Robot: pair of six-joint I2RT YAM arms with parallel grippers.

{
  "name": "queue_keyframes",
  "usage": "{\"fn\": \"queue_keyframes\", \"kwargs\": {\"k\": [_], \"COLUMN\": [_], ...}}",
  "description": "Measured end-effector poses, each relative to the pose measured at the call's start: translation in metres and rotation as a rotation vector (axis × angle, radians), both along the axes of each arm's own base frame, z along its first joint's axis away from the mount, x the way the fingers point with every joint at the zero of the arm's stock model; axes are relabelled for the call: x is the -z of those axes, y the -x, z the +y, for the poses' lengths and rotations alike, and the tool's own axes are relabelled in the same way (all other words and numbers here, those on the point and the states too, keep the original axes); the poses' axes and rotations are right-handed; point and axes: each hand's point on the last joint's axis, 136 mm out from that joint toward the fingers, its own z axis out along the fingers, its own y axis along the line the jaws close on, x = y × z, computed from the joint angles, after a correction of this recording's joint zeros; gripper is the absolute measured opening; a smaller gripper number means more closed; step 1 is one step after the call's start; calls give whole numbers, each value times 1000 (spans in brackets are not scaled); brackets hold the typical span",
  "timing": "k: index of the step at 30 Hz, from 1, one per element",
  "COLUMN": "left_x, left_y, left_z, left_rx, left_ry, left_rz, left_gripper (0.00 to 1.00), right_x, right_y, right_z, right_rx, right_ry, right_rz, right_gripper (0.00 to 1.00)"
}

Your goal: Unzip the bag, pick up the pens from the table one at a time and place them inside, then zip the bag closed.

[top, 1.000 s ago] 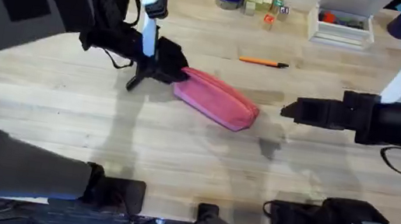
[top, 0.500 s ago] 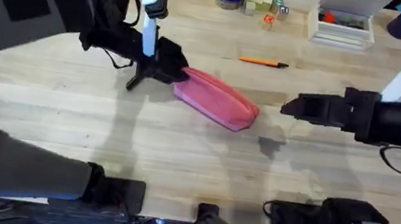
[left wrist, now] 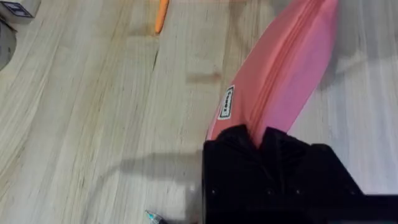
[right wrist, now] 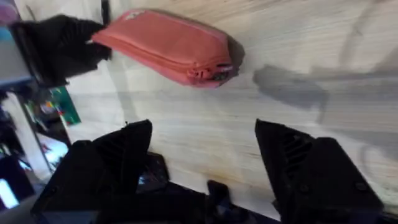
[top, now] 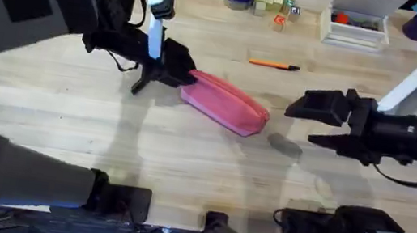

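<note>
The pink bag (top: 225, 103) is laid at a slant near the middle of the wooden surface (top: 186, 158), its zipper shut along the top, as is seen from the left wrist (left wrist: 283, 81). Its left end is clamped by the left end effector (top: 172, 73), whose black fingers are closed on the fabric just beside a small white label (left wrist: 227, 102). The opposite end, where the zipper pull (right wrist: 219, 73) is seen, is left free and is touched by nothing. The right end effector (top: 312, 121) is held above the surface to the right of the bag, apart from it, with its fingers (right wrist: 109, 158) spread wide and nothing between them. An orange pen (top: 274, 64) with a black tip is lain on the surface beyond the bag, well apart from both end effectors. At the far edge, a white box (top: 357, 28) and some small coloured cubes (top: 279, 6) are placed.
</note>
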Motion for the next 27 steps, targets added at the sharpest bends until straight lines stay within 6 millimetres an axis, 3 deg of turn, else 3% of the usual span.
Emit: {"fn": "queue_keyframes", "kwargs": {"k": [10,27], "left_x": [0,0], "left_y": [0,0], "left_z": [0,0], "left_rx": [0,0], "left_ry": [0,0], "left_rz": [0,0], "left_gripper": [43,43], "right_x": [15,27], "right_y": [-7,-11], "right_z": [0,0], "right_rx": [308,360], "right_ry": [-154,-142], "right_rz": [145,163], "right_gripper": [995,996]}}
